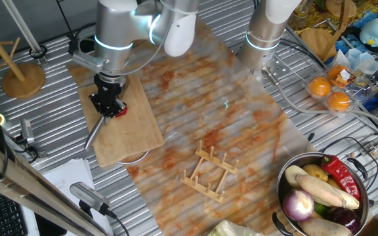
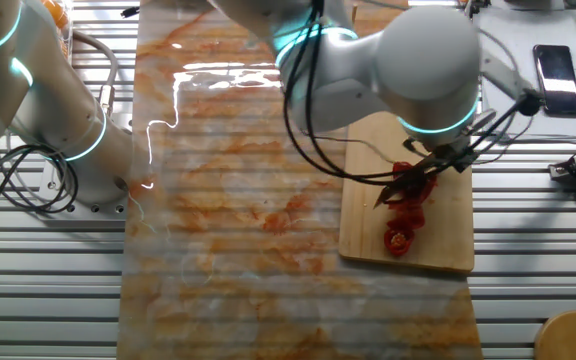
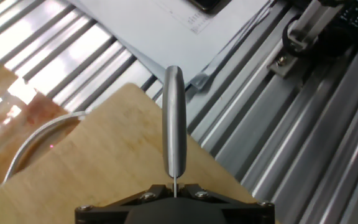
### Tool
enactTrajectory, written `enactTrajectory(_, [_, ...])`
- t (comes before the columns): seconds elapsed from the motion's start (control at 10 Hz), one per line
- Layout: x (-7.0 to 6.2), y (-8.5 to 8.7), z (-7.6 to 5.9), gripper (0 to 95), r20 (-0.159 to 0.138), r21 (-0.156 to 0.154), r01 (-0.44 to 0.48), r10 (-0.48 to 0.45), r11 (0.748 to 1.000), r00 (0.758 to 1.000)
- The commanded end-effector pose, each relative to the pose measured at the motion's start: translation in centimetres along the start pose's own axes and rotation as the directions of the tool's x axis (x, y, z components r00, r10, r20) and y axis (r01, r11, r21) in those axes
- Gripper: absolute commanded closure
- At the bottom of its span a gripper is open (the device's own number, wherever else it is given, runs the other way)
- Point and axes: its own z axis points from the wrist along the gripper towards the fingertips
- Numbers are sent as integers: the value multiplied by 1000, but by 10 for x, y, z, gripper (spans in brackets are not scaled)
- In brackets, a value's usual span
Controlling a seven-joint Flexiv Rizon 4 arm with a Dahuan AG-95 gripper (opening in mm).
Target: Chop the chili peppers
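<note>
The chili peppers lie as several small red chunks on the bamboo cutting board, right under my gripper. My gripper points down over the board's far end and is shut on a knife. The knife's silver handle sticks out toward the board's left edge. In the hand view the fingers clamp the thin blade spine, and the handle runs straight ahead over the board. The other fixed view shows the gripper just above the red pieces. The peppers are out of sight in the hand view.
A metal bowl of mixed vegetables stands at the front right. A small wooden rack lies on the stained sheet. Oranges in a plastic box sit at the right, a wooden stand at the left. A second arm's base rises behind.
</note>
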Motion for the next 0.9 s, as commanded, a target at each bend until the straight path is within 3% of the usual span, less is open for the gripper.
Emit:
enactTrajectory(0.1, [-4, -1, 13, 950, 13, -9, -11, 12, 1000, 1000])
enactTrajectory(0.4, [-9, 1, 0, 950, -29, -19, -19, 19, 1000, 999])
enactTrajectory(0.6, [-9, 1, -1, 950, -24, -25, -26, 25, 999, 999])
enactTrajectory(0.9, [-10, 1, -3, 950, -51, -30, -18, 17, 999, 999])
